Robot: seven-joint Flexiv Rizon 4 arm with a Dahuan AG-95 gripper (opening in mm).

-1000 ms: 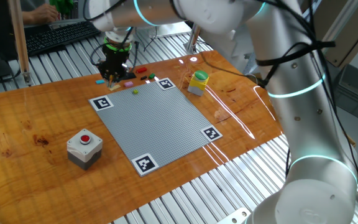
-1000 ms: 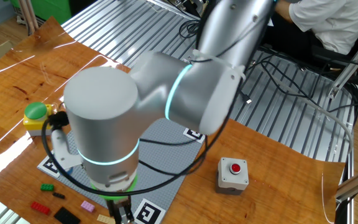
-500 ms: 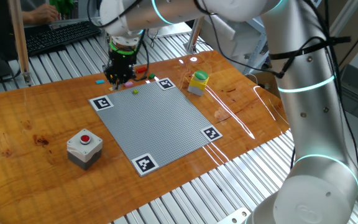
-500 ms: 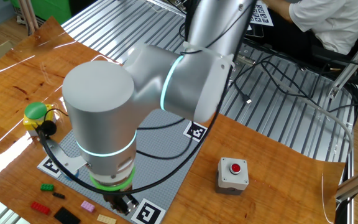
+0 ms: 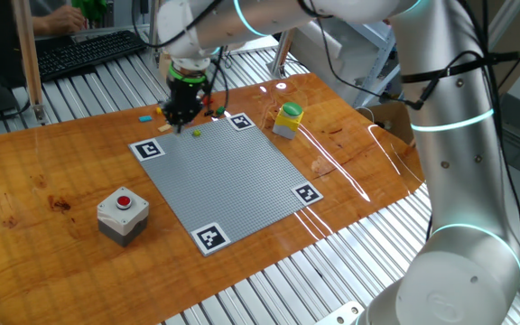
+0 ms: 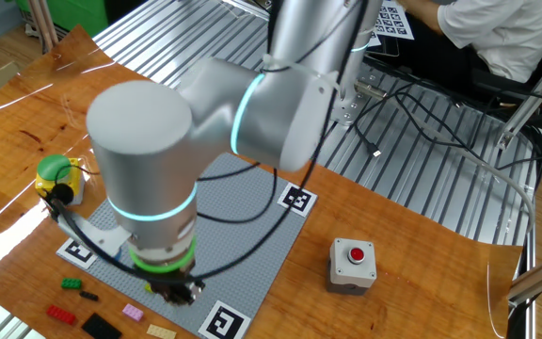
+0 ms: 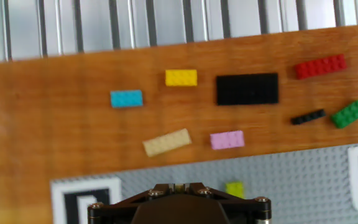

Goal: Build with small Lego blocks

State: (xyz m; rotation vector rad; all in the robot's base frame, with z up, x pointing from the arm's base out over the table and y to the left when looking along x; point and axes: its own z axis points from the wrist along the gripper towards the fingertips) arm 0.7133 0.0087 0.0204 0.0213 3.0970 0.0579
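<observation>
At the plate's far edge, upper left of one fixed view: claw points straight down, low over the border between plate and bare desk.
Claw state: jaws drawn together. A pale speck shows at the tips in the hand view, too small to say whether a brick is held.
Plate: one grey studded plate, with four printed markers, one at each corner.
Bricks on plate: one, yellow-green, near the plate's edge, at the lower middle of the hand view, just right of the claw.
Bricks on desk: eight, loose in a scattered band across the middle of the hand view, just above the plate's edge.
Count by colour: blue, one; yellow, one; large black, one; red, one; thin black, one; green, one; tan, one; pink, one.
Desk: wooden top, carrying the plate and the loose bricks.
Other items: one button box, lower left of the plate; one capped box, at its upper right.
Progress, judged: early. One brick placed, none stacked.
Remaining, judged: eight desk bricks to pick and press onto the plate, one at a time.
</observation>
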